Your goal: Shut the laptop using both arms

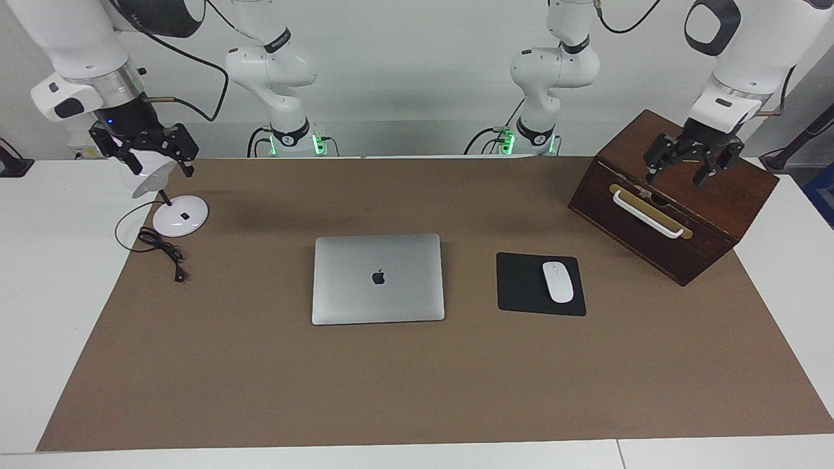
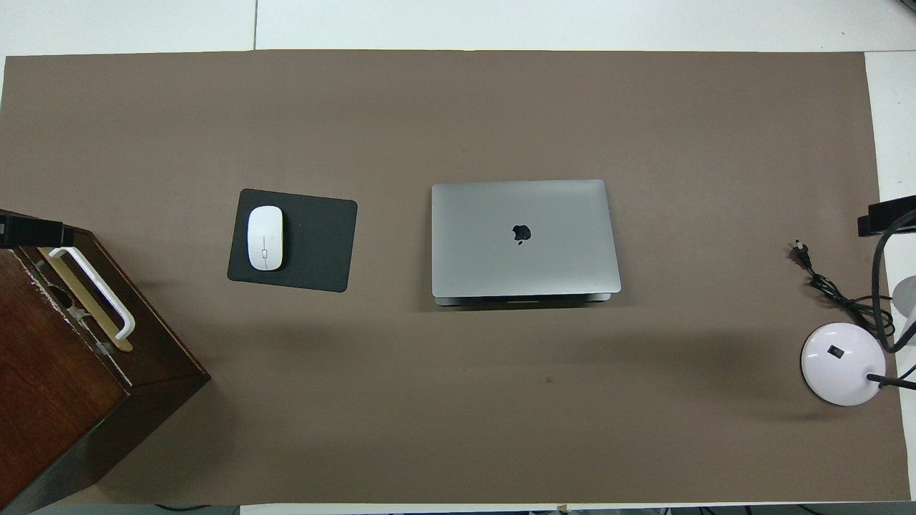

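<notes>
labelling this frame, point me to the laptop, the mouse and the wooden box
laptop (image 1: 378, 279), facing view, centre of the shut lid at the logo
mouse (image 1: 558, 281), facing view, middle of its white top
wooden box (image 1: 651, 251), facing view, front wall below the white handle

We see a robotics lab: two white arms (image 1: 273, 71) bolted by a bare wall, a brown mat (image 1: 417, 378) on white tables (image 1: 39, 293) staging desk props.
</notes>
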{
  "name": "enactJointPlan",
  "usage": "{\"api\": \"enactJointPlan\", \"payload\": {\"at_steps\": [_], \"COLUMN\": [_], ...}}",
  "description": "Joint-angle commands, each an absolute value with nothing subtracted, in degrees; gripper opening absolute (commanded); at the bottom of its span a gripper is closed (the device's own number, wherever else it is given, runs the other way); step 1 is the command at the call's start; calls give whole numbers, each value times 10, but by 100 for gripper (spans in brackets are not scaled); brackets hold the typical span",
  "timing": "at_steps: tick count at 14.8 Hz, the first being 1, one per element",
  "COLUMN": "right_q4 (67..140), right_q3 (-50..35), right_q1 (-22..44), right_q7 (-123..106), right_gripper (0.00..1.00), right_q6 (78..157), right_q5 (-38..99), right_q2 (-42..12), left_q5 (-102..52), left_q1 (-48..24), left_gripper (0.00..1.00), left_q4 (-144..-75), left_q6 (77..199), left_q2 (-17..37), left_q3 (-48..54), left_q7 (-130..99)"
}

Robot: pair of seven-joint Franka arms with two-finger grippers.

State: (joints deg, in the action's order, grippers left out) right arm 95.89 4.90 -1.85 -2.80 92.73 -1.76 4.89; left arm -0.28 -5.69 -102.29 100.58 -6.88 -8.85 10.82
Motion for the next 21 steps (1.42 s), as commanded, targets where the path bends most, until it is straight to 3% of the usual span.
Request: {"api": "enactJointPlan", "payload": {"at_steps": [1, 7, 12, 21], "right_q4": [976, 976, 978, 980], "right_q3": [46, 46, 46, 46], "right_q1": [-23, -20, -22, -21], "right_q7": [-26, -25, -26, -26], "right_gripper": [100, 100, 100, 100], "right_q6": [941, 947, 948, 948], "right_q5": [-8, -7, -7, -7], "right_q2": [62, 62, 62, 62], "left_q5": [11, 10, 9, 4], "left_q1": [-61, -62, -62, -69], "left_gripper": [100, 100, 100, 100], "left_q4": [-1015, -1014, -972, -977], "left_q6": [998, 1004, 987, 985], "left_q2": [-74, -77, -67, -68], "left_q3": [-83, -80, -79, -76], "left_q7": [98, 93, 5, 9]}}
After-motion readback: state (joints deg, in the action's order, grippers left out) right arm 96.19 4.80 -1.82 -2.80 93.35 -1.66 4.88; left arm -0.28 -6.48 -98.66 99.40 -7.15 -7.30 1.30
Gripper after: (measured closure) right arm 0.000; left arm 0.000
